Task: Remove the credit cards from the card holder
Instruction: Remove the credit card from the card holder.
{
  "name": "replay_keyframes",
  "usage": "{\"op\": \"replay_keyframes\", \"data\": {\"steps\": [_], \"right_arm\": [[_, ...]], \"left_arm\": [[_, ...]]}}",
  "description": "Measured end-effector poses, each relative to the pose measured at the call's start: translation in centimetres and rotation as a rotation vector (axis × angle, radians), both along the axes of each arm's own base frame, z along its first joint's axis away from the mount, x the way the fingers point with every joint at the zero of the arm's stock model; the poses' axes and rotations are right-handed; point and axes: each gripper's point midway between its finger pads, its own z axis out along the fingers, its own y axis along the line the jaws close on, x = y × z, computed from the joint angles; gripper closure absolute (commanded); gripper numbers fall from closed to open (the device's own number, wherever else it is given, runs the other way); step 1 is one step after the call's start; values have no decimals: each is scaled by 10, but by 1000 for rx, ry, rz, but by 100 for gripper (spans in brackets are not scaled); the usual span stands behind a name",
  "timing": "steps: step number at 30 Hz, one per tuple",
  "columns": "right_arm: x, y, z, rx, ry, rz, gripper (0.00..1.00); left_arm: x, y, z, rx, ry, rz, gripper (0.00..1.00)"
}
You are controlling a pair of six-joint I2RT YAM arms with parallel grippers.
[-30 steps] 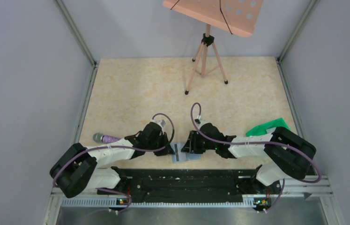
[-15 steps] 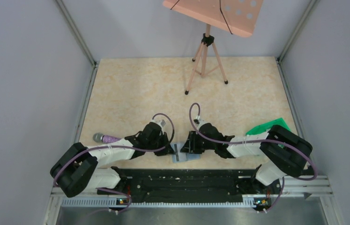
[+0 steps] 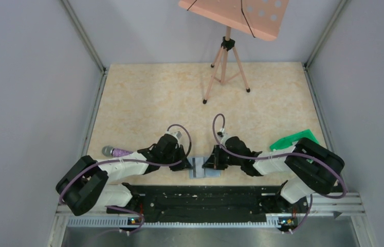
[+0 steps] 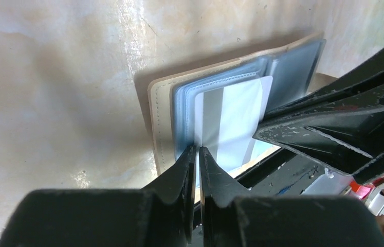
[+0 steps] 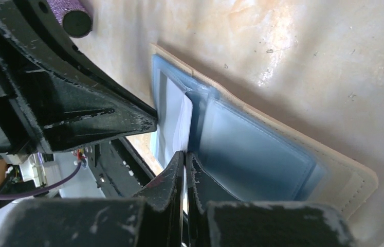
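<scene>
right fingers (image 5: 178, 163) pinch card (image 4: 233, 121), shifted slightly right | left fingers (image 4: 190, 157) clamp holder (image 5: 254, 152) | card partly out, pull likely underway

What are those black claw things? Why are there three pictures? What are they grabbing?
Those are two robot arms bolted to a table. One picture looks down from above. The other two come from little cameras on each arm's wrist, so you see its fingers up close. On the table lie an open card holder, a purple microphone and a green tray. A music stand stands at the back. The left gripper and the right gripper are both pinched shut. The left one seems to clamp the card holder, and the right one to nip an edge of a pale credit card poking out of the card holder's blue pocket.
</scene>
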Motion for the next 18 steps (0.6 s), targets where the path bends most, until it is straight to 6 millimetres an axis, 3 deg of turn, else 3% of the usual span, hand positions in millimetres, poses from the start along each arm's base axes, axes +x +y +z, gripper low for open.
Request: {"op": "replay_keyframes", "data": {"steps": [18], "right_arm": [[3, -19, 14, -13, -20, -2, 100]], "left_arm": [[3, 1, 0, 24, 3, 13, 85]]}}
